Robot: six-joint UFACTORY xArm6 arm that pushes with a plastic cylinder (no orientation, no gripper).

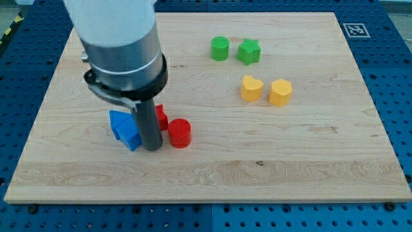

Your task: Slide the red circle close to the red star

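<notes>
The red circle (pixel 179 133) sits on the wooden board at lower left of centre. The red star (pixel 161 117) lies just up and left of it, partly hidden behind my rod; the two look nearly touching. My tip (pixel 153 149) is down on the board just left of the red circle and below the red star. A blue block (pixel 125 128) sits right against the rod's left side.
A green circle (pixel 220 48) and a green star (pixel 248 51) stand at the upper middle. A yellow heart-like block (pixel 252 88) and a yellow hexagon (pixel 280 92) lie below them. The board's edge (pixel 193 201) runs along the view's bottom.
</notes>
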